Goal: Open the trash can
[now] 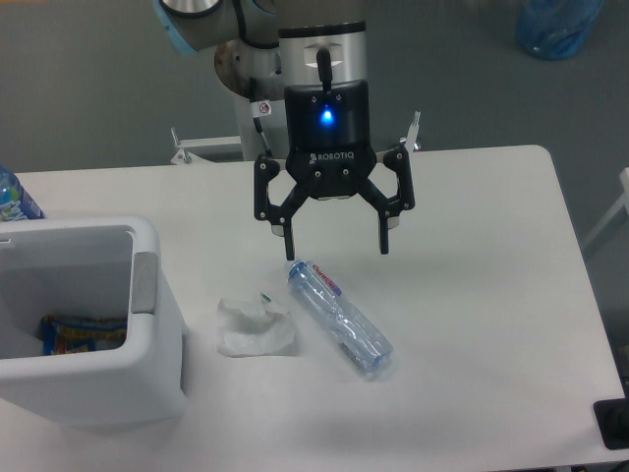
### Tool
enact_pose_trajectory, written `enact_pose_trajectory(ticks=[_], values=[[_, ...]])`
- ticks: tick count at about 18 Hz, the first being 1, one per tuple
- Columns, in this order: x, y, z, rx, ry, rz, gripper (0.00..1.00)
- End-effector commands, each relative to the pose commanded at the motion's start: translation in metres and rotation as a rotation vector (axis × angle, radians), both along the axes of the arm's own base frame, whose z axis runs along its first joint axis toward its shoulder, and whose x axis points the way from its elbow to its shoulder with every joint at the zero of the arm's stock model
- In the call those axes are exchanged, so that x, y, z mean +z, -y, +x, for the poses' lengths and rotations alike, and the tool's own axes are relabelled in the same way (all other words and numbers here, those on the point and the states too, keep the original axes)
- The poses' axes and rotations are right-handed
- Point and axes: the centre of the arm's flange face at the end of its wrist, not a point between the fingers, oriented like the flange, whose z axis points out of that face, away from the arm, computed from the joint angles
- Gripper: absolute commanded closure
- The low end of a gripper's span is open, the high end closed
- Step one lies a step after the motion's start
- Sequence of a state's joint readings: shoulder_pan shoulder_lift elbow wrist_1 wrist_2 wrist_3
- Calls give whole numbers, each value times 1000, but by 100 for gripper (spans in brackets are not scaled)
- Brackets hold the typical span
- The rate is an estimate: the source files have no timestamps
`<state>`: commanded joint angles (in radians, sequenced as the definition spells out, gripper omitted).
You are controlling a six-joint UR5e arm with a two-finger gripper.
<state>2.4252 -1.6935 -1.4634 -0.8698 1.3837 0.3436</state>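
While my jaws (335, 248) hang spread wide above the counter (472, 295), nothing sits between my two fingers (289, 239) and they grip nothing. I point down at a slant, with a blue light glowing on my black body. My fingertips are apart from everything below them.

Just under me lies a clear plastic bottle (339, 318), flat on its side and slanting from upper left to lower right, its neck end near my left-hand finger as the camera sees it. A crumpled white tissue (255, 327) rests just beside that bottle, on its left, and I cannot tell whether the two touch.

Well off to the left in the camera view stands the trash can (157, 383), a big white boxy bin at the counter's near corner, partly cut off by the picture edge. Its top is open, so I can see down inside, where a colourful wrapper (83, 332) lies on the bottom. A small grey tab (144, 282) sits on the rim facing me.

Behind the bin, at the far left edge, part of a blue-labelled bottle (14, 200) shows.
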Motion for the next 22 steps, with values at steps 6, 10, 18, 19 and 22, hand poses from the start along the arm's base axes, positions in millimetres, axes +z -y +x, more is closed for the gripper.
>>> enact_pose_trajectory(ticks=[6, 10, 18, 19, 22], values=[[1, 2, -3, 7, -4, 2, 0], [1, 3, -4, 10, -5, 1, 0], [1, 3, -4, -14, -22, -12, 0], [2, 5, -4, -17, -37, -23, 0], [0, 7, -6, -9, -54, -50, 0]])
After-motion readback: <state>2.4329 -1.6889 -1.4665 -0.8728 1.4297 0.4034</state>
